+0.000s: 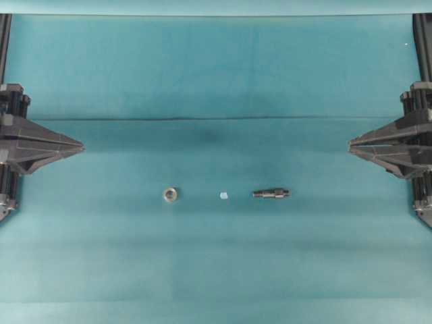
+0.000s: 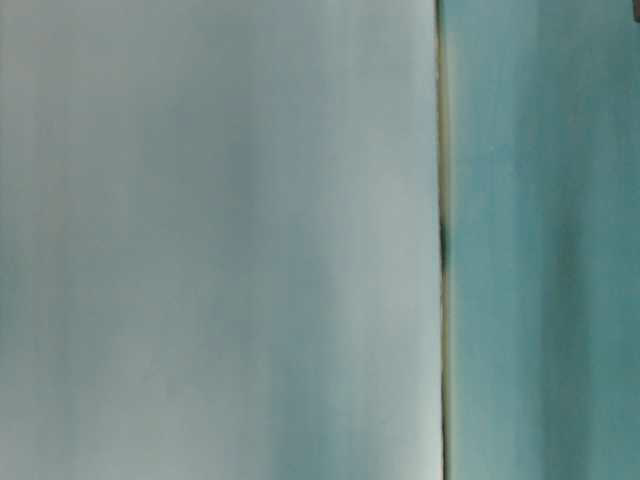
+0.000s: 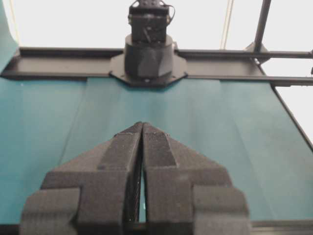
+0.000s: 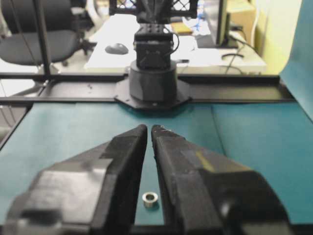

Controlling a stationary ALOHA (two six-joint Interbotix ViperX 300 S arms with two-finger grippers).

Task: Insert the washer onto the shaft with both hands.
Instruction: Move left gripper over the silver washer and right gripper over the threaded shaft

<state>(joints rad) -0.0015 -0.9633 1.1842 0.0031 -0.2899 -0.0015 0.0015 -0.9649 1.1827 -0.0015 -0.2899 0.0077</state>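
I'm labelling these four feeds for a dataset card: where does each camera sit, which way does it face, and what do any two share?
Overhead: above the table, looking straight down at the teal cloth, washer, shaft, a tiny pale bit; left gripper and right gripper at the edges.
Table-level: a blurred pale surface beside teal; no robot part shows.
Left wrist: on the left arm, looking along its shut gripper towards the opposite arm's base.
Right wrist: likewise, over its gripper; the washer shows below.
Shared: overhead and right wrist both show the washer.
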